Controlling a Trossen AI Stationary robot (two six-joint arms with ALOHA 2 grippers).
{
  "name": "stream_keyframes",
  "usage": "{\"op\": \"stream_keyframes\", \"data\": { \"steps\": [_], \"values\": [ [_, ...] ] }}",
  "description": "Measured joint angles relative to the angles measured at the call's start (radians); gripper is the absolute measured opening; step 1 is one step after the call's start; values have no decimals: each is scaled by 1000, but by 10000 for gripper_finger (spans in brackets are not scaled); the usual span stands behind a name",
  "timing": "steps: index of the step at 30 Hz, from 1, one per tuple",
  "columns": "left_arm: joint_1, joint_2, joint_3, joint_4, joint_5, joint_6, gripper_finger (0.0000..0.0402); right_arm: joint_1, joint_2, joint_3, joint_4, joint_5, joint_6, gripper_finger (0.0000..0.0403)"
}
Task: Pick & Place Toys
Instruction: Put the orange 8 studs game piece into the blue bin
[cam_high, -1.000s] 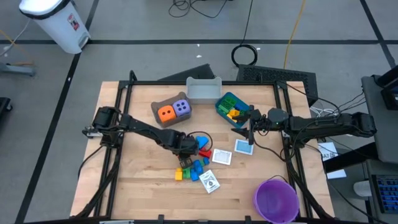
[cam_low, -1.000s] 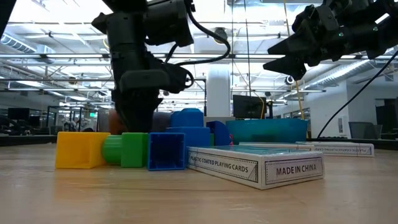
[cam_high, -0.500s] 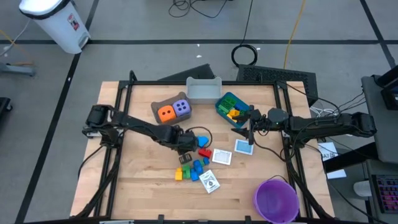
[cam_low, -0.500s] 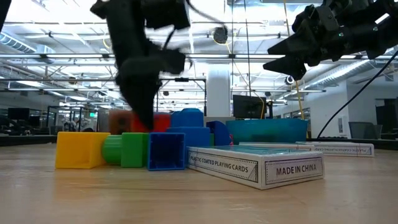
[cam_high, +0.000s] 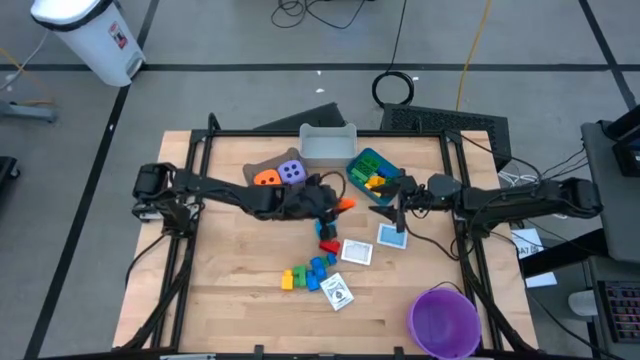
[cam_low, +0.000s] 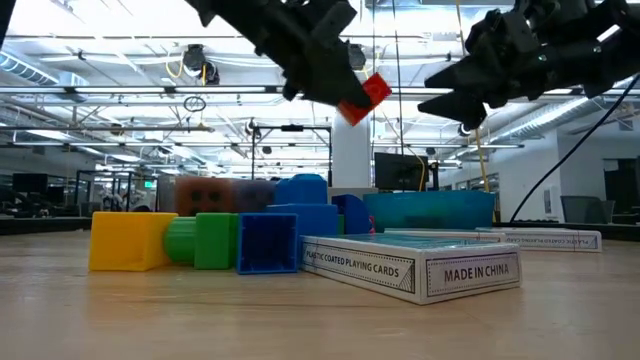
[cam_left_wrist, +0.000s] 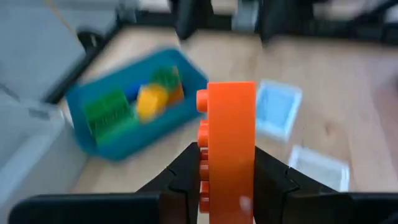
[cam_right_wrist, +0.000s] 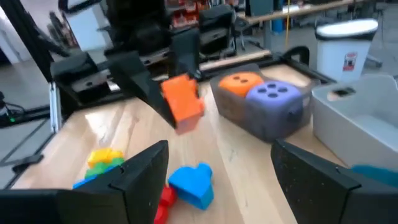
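My left gripper (cam_high: 333, 205) hangs above the table's middle, shut on an orange-red brick (cam_left_wrist: 227, 146), a little short of the blue bin (cam_high: 372, 172) that holds several bricks. More small bricks (cam_high: 306, 272) lie in a heap on the table near the front, with white cards (cam_high: 357, 252) beside them. An orange die (cam_high: 266, 178) and a purple die (cam_high: 291, 172) sit in the brown bin. My right gripper (cam_high: 392, 205) waits open beside the blue bin, pointing toward the held brick (cam_right_wrist: 182, 99). My left gripper pinches the brick between its two fingers (cam_left_wrist: 186, 177), one on the studded side (cam_left_wrist: 203, 155) and one on the opposite side. The fingers slant down from the table's left. The brick juts out past the fingertips, lifted clear of the table (cam_low: 365, 97).
A grey bin (cam_high: 328, 143) stands at the far edge behind the blue one. A purple bowl (cam_high: 443, 320) sits at the near right corner. A playing-card box (cam_low: 410, 265) lies near the brick heap. Bare wood shows at the near left.
My left gripper has risen from the brick heap with the orange-red brick and swung toward the far right, toward the blue bin. It has tipped from pointing steeply down to a shallow slant. The brick is now lifted clear of the table.
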Motion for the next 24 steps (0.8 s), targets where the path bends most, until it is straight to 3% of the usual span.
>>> {"op": "stream_keyframes", "data": {
  "steps": [5,9,18,24],
  "values": [
    [17,-1,0,118,28,30,101,39,89,0,137,-1,-33,279],
    [17,0,0,125,128,53,101,69,177,0,275,4,-73,279],
    [7,24,-2,104,132,59,101,103,372,0,584,-5,-66,279],
    [8,31,0,125,132,60,101,106,422,5,614,-2,-74,270]
  ]
}}
